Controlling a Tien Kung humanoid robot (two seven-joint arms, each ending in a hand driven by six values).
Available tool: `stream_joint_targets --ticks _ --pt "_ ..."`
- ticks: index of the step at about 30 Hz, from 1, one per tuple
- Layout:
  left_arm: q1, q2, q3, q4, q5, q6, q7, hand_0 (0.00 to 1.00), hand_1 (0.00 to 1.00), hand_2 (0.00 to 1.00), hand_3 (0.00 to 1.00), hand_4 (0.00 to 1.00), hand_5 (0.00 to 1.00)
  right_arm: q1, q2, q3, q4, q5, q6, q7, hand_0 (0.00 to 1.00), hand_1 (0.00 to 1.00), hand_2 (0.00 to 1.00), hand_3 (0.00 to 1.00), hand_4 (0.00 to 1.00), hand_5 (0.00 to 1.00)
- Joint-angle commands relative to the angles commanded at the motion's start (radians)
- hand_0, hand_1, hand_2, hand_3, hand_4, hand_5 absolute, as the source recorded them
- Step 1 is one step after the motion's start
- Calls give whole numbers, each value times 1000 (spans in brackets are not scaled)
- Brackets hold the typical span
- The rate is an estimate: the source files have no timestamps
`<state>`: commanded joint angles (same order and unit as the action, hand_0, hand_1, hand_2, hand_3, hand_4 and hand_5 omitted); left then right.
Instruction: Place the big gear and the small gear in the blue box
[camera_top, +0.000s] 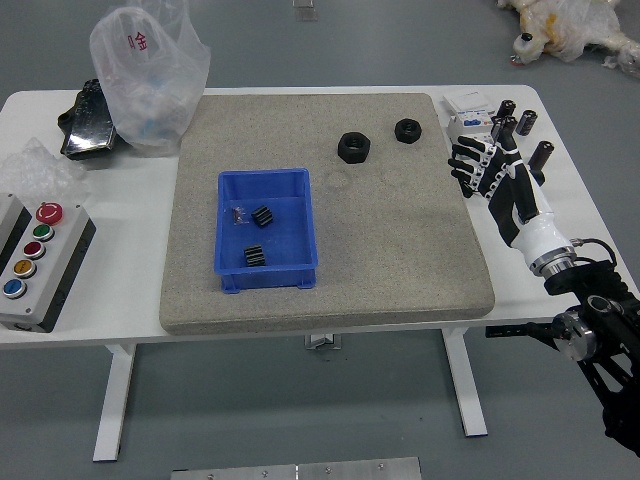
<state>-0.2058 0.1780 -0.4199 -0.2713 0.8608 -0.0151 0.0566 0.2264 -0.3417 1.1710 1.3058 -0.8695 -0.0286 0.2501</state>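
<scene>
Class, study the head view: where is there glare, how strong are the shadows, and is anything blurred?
In the head view, glare shows as pale highlights on the black packet and the creased bag; shadows on the mat are faint and soft; the right hand shows no obvious motion blur, and the blue box has clear edges.

You have here a bright and quite even light, which seems to fall from above. The white table (125, 240) looks very pale, almost washed out, while the grey floor (380, 400) is duller. On the robot's right hand (495, 170) you can see strong white glare. Inside the blue box (285, 225) the shade is soft. The picture is rather sharp, but the big gear (353, 156) is too dark for fine detail
</scene>
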Motion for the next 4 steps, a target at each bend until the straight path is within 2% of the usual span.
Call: stream_joint_targets --ticks 4 --pt "0 -1 -8 0 7 -2 4 678 653 627 689 736 368 0 0 0 0 -4 -1 -1 849 796 821 781 998 998"
